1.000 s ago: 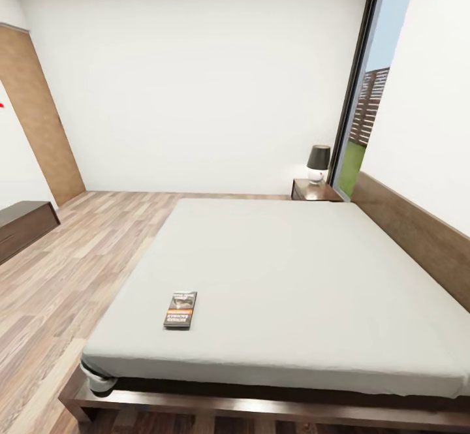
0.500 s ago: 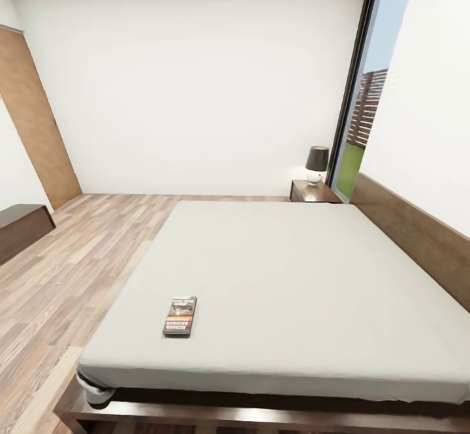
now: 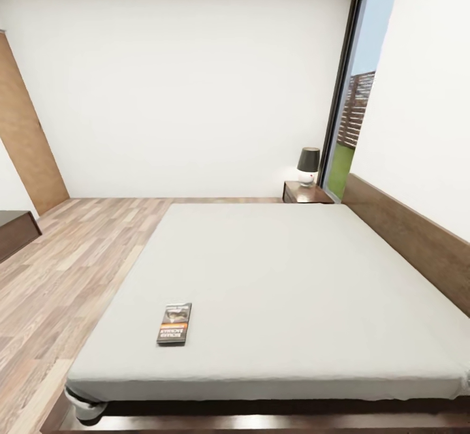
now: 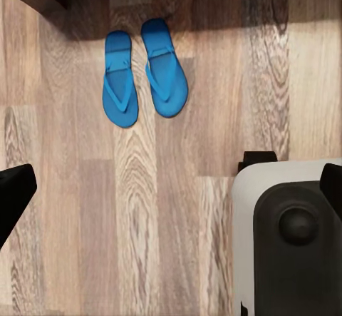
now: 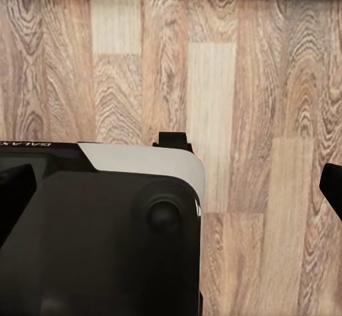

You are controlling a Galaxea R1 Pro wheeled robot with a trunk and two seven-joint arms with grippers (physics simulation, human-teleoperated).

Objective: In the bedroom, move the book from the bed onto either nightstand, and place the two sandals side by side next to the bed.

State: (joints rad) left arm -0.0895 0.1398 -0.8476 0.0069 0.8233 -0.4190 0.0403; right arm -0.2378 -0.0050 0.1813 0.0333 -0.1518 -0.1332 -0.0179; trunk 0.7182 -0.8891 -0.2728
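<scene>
Book [image 3: 174, 324] flat on bed [image 3: 287, 277]; both pincers spread wide, empty, over floor [image 4: 142, 209].

2 blue sandals [image 4: 144, 70] side by side on plank floor [image 4: 178, 209].

Bright, even daylight, seemingly from the window [image 3: 356, 101]. Soft render blur throughout. Wide-angle stretch at edges. Dark shadow band across the floor [image 4: 142, 223] in both wrist views.
</scene>
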